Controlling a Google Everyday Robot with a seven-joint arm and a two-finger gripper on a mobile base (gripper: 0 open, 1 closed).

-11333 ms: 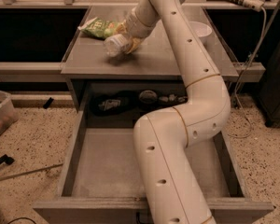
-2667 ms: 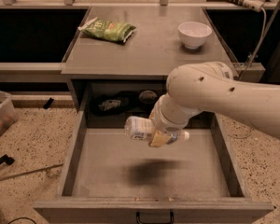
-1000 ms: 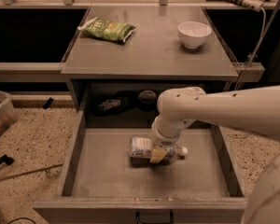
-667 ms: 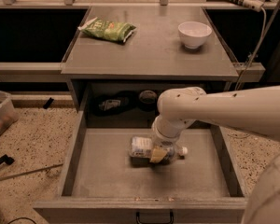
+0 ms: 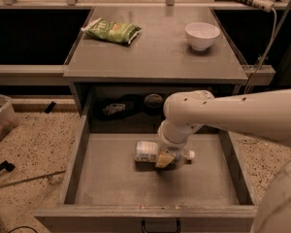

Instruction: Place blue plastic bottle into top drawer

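Where one bottle [image 5: 146,151] lies (drawer [image 5: 114,181]), gripper [image 5: 166,159] seemingly touches.

floor [image 5: 36,137]: speckled terrazzo | grey table [image 5: 160,50] | light: dim, warm

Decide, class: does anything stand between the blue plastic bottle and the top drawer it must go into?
Nothing visible does. The blue plastic bottle lies on its side inside the top drawer, down at its floor, with the hand right over its middle. The snack bag and bowl sit up on the tabletop, well clear.
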